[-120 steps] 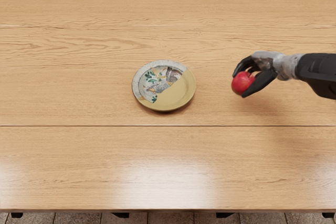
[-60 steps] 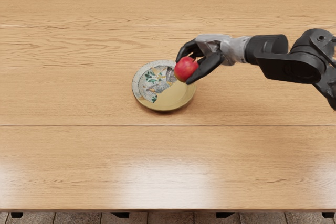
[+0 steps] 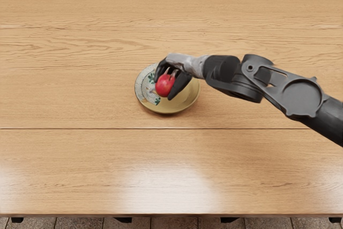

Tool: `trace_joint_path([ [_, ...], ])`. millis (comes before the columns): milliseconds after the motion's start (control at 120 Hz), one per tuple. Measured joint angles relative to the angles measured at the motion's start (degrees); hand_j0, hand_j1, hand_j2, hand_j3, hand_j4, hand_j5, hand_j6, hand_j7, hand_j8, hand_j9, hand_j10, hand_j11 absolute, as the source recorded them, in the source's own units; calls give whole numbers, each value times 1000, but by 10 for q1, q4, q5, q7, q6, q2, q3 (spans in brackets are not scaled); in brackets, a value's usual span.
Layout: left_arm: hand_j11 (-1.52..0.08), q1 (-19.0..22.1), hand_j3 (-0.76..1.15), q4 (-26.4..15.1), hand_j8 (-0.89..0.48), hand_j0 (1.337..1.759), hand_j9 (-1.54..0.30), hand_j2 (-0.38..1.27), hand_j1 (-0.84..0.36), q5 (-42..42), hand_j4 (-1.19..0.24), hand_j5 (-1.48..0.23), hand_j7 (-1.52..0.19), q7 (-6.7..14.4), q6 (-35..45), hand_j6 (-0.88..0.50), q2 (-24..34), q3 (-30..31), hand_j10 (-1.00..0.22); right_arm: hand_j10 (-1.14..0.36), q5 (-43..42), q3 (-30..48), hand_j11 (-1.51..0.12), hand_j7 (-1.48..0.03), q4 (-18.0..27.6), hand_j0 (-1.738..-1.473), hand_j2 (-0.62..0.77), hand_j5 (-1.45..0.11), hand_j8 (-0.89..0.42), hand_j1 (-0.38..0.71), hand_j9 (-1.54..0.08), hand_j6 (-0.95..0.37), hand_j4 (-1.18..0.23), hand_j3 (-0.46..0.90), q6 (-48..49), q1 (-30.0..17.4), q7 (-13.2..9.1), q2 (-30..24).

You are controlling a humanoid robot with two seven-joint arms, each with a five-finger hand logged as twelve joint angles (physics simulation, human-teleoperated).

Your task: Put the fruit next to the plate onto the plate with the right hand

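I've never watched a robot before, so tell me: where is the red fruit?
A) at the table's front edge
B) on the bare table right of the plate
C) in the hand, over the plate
C: the right hand grips the fruit above the plate.

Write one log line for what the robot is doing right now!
phase: placing | right hand: shut on red fruit | red fruit: over plate, not released | table contact: cannot tell

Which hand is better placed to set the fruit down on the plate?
Right. The right hand has its fingers closed on the red fruit directly over the plate. The left hand is out of view.
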Motion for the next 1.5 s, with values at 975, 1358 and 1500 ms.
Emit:
trace_joint_path([
  [975, -299, 1, 0, 0, -230, 1658, -299, 46, 73, 0, -230, -299, -299, 0, 0, -230, 0, 0, -230, -61, 449, 226, -81, -80, 53, -1658, -9, -81, -58, -278, -81, -59, -62, 0, 209, -95, 4, -210],
  [1358, -299, 1, 0, 0, -230, 1658, -299, 46, 73, 0, -230, -299, -299, 0, 0, -230, 0, 0, -230, -41, 658, 225, -55, -55, 53, -1658, -7, -55, -40, -300, -55, -40, -41, 0, 223, -222, 0, -377],
  [1500, -299, 1, 0, 0, -230, 1658, -299, 46, 73, 0, -230, -299, -299, 0, 0, -230, 0, 0, -230, -38, 668, 218, -51, -52, 53, -1658, -7, -51, -38, -302, -51, -37, -38, 0, 223, -228, 0, -389],
])
